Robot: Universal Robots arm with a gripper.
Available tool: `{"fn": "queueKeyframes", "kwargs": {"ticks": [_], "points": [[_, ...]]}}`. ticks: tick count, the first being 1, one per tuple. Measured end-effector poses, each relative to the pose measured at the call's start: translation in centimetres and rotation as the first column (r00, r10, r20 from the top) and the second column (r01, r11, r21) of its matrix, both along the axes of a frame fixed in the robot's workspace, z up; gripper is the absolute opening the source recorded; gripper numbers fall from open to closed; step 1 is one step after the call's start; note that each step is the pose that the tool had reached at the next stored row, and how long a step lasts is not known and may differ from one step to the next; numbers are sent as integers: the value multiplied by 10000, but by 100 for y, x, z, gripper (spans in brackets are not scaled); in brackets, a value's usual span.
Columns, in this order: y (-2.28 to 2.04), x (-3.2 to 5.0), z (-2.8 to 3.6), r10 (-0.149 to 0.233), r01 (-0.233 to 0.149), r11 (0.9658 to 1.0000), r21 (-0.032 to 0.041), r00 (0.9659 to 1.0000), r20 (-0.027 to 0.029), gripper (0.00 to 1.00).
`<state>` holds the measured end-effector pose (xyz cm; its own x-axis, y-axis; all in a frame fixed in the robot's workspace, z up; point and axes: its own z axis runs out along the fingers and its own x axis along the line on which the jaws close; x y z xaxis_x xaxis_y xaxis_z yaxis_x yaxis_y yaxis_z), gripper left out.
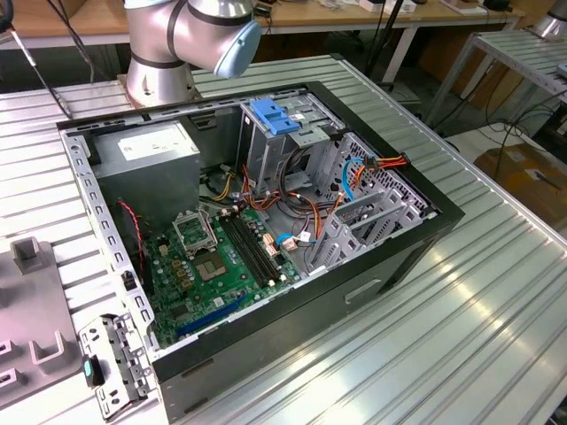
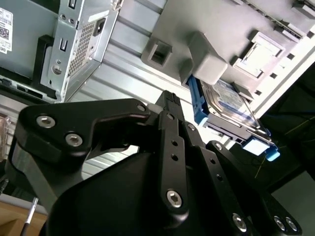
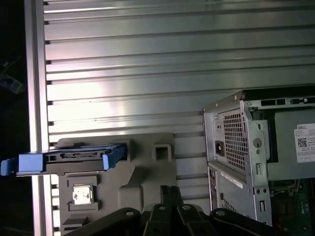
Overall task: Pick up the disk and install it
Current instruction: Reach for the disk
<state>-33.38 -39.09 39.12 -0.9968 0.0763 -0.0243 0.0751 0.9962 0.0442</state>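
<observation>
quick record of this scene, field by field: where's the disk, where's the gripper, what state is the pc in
disk: standing on edge in the grey holder, blue rails fitted, not picked up
gripper: close to the holder, apart from the disk
computer case: open, beside the holder on the slatted metal table
motherboard: exposed inside the case
install: not done

Disk (image 3: 69, 160) on fixture (image 3: 147, 179) beside computer case (image 3: 236, 142)
</observation>
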Motion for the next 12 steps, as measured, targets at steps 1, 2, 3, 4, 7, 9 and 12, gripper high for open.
{"fn": "queueKeyframes", "kwargs": {"ticks": [1, 2, 3, 4, 7, 9, 12], "points": [[0, -29, -1, 1, -1, 10000, 1, 10000, 1, 11], [0, -62, -1, 1, -1, 10000, 1, 10000, 2, 11], [1, -88, -1, 1, -1, 10000, 2, 10000, 2, 11], [1, -123, -1, 2, -2, 10000, 1, 10000, 2, 11], [1, -231, -2, 0, 0, 10000, 1, 10000, 1, 11], [1, -260, -3, 0, 0, 10000, 1, 10000, 2, 11], [1, -263, -2, 2, -2, 10000, 1, 10000, 2, 11]]}}
